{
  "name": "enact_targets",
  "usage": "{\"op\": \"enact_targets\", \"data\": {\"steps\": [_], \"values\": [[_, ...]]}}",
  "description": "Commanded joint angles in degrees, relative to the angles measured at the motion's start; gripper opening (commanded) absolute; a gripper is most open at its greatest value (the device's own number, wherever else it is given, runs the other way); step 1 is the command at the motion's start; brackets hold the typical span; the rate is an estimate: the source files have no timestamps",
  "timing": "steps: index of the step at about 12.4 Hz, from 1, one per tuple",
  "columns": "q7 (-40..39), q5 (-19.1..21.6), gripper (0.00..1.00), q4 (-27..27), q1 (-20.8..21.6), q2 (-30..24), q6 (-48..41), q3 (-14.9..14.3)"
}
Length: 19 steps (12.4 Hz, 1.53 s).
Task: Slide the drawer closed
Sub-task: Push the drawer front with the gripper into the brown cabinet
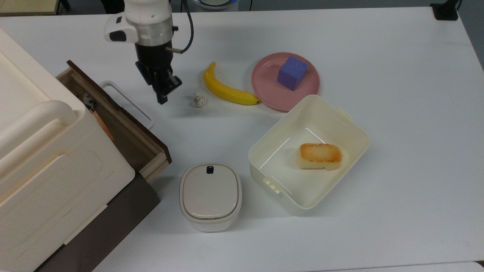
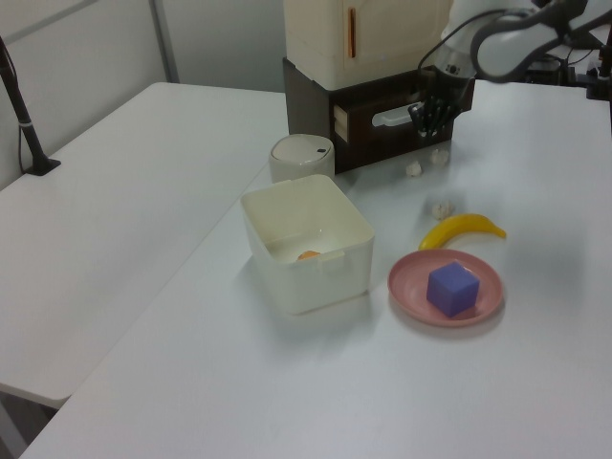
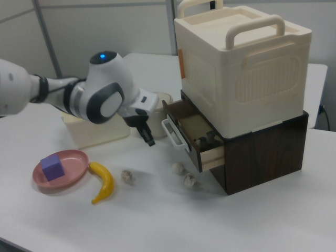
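The drawer (image 1: 130, 138) stands pulled out from the dark brown cabinet under a large cream box, showing its brown inside and tan sides. Its dark front panel carries a white loop handle (image 1: 136, 105). My gripper (image 1: 163, 96) hangs, fingers pointing down, just off the top view's right of the handle, apart from it, shut on nothing. In the left view the gripper (image 2: 427, 119) overlaps the drawer front (image 2: 397, 129). In the right view the gripper (image 3: 149, 140) is a short gap to the right view's left of the handle (image 3: 172, 132).
A crumpled paper ball (image 1: 199, 100), a banana (image 1: 226, 90) and a pink plate (image 1: 264, 85) with a purple cube (image 1: 291, 72) lie beyond the gripper. A cream open bin (image 1: 340, 124) holding a piece of bread and a small lidded container (image 1: 210, 194) stand nearer.
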Motion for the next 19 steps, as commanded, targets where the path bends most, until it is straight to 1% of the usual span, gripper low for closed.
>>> {"op": "enact_targets", "data": {"steps": [1,2,4,5,9,10,12,14,16,18,19], "values": [[6.4,-7.3,0.0,-0.4,0.3,3.5,7.2,-2.1],[7.2,-9.0,0.0,-0.3,0.3,4.5,8.9,-2.9],[7.4,-9.5,0.0,0.7,0.3,5.4,13.3,-5.3],[7.4,-9.5,0.0,1.7,0.3,5.9,13.6,-6.3],[7.4,-10.5,0.0,4.1,0.3,6.4,13.8,-8.6],[7.5,-10.6,0.0,5.6,0.3,7.1,13.8,-9.2],[9.7,-11.4,0.0,7.6,0.3,8.7,13.8,-10.1],[11.1,-15.5,0.0,8.3,0.1,9.4,13.6,-10.5],[10.2,-16.7,0.0,7.8,0.2,8.6,12.4,-10.4],[8.2,-16.7,0.0,8.0,0.5,6.1,6.8,-10.1],[5.5,-16.2,0.0,8.1,0.9,4.1,2.0,-9.8]]}}
